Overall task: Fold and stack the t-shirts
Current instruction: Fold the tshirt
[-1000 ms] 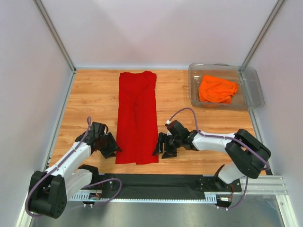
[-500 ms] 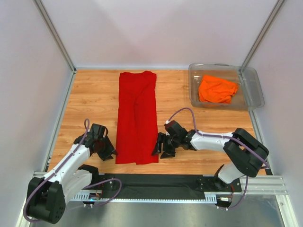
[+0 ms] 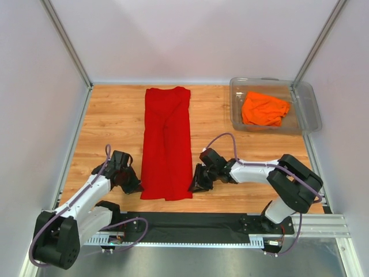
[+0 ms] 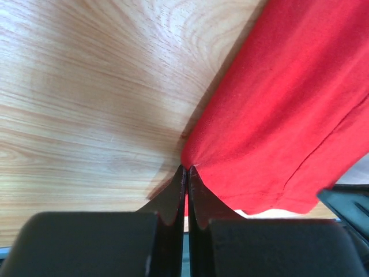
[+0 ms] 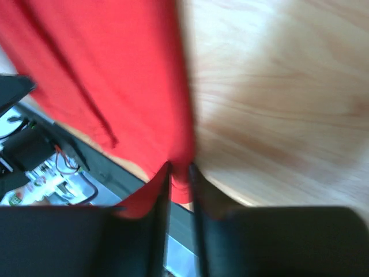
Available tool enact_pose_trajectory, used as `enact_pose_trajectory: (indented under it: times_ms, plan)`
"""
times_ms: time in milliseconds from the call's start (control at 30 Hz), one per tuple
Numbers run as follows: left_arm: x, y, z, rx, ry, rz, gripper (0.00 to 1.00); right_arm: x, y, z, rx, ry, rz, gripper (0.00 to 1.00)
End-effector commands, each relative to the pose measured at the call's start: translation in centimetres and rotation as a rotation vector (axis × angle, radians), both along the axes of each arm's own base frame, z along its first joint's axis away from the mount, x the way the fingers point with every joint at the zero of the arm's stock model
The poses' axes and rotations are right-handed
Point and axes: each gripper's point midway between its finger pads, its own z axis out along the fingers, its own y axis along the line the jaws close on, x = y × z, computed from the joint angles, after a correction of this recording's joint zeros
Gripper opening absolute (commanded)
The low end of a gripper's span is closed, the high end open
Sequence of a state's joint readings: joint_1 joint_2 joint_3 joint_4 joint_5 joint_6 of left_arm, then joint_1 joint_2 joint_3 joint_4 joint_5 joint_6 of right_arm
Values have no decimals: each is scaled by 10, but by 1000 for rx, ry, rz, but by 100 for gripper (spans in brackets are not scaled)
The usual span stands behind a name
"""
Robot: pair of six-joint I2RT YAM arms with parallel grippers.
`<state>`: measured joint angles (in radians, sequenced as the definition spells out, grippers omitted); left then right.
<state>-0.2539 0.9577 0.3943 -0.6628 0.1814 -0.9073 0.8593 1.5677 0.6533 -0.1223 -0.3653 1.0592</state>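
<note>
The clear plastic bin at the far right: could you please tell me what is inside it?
The orange t-shirt lies crumpled inside the bin, filling its middle. Anything beneath the shirt is hidden by the cloth.

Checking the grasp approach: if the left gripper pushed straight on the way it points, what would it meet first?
The red t-shirt. The left gripper points into its side edge, where the cloth puckers right at the shut fingertips, with nothing in between.
</note>
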Motion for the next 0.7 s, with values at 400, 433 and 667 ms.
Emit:
enact_pose_trajectory:
  times_ms: [400, 433, 667]
  plan:
    - [46, -12, 100, -40, -261, -71, 0, 38, -7, 66, 65, -179, 33, 0]
    - [54, -10, 106, -23, -276, -71, 0, 47, -6, 72, 74, -199, 40, 0]
    - [151, -15, 130, -9, -313, -80, 0, 155, 5, 113, 88, -287, 17, 0]
